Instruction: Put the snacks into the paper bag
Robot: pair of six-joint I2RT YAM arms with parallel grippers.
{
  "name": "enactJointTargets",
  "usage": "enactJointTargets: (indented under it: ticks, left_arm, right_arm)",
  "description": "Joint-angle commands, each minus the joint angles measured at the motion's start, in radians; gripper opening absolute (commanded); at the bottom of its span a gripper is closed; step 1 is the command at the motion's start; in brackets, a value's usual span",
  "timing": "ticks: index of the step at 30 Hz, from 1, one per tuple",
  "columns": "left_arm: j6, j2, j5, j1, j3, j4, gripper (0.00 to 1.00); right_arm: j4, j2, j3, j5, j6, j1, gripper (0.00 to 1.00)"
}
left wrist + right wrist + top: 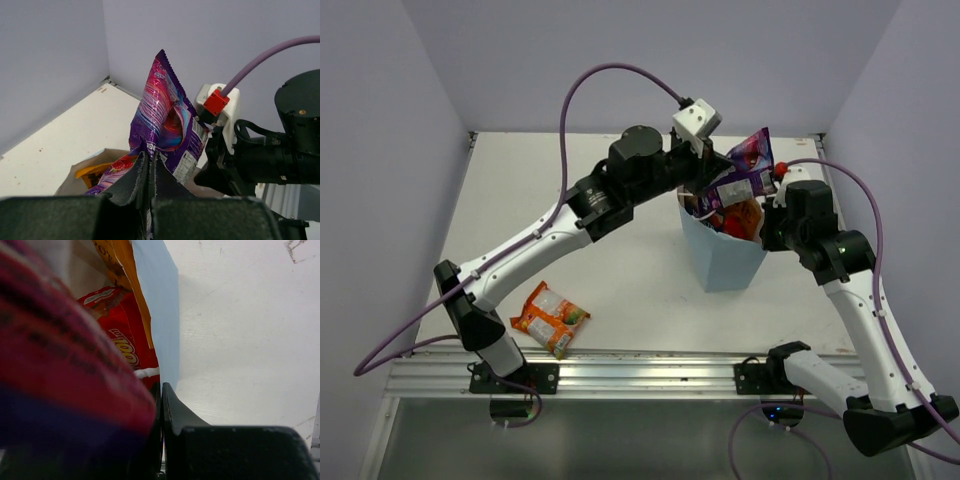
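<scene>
The white table (620,200) fills the middle of the top view, with grey walls round it. The left arm (550,235) runs from the lower left up to the centre top. The right arm (860,300) rises from the lower right and bends in towards the centre right.

The bag (725,262) stands upright right of centre, between the two arm ends, with its mouth open. The purple packet (745,165) is held above that mouth, tilted to the upper right. The orange-white packet (551,318) lies flat at the lower left, near the table's front edge and well apart from the bag. A red packet (117,335) sits inside the bag against its blue wall, and an orange packet (120,260) shows above it in the right wrist view.

The left gripper (151,162) is at the bottom centre of its wrist view, fingers pressed together on the lower edge of the purple packet. The right gripper (161,390) is at the bottom centre of its own view, fingers pinching the bag's wall at its edge
</scene>
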Motion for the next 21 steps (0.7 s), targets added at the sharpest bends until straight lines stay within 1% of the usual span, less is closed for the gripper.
enactJointTargets:
  ticks: [1, 3, 5, 8, 11, 15, 19, 21]
  left_arm:
    - [0.067, 0.034, -0.093, -0.001, 0.112, 0.094, 0.00]
    - [0.122, 0.059, -0.181, -0.001, 0.171, 0.091, 0.00]
    - [0.156, 0.095, -0.226, -0.001, 0.195, 0.111, 0.00]
    - [0.181, 0.143, -0.222, 0.001, 0.237, 0.129, 0.00]
    - [0.164, 0.175, -0.184, 0.001, 0.251, 0.129, 0.00]
    - [0.152, 0.177, -0.167, 0.001, 0.186, 0.137, 0.00]
    - [0.161, 0.146, -0.147, 0.001, 0.089, 0.119, 0.00]
    - [0.169, 0.123, -0.144, 0.001, -0.004, 0.115, 0.00]
  right_arm:
    - [0.022, -0.019, 0.012, -0.004, 0.006, 0.004, 0.00]
    - [0.020, -0.021, 0.009, -0.005, 0.003, 0.004, 0.00]
    - [0.019, -0.022, 0.011, -0.008, 0.003, 0.004, 0.00]
    - [0.020, -0.024, 0.011, -0.010, 0.000, 0.004, 0.00]
    - [0.014, -0.025, 0.014, -0.004, -0.007, 0.004, 0.00]
    - [0.011, -0.033, 0.012, 0.002, -0.010, 0.004, 0.00]
    - [0.011, -0.039, 0.008, 0.002, -0.010, 0.004, 0.00]
    - [0.011, -0.041, 0.006, 0.002, -0.010, 0.004, 0.00]
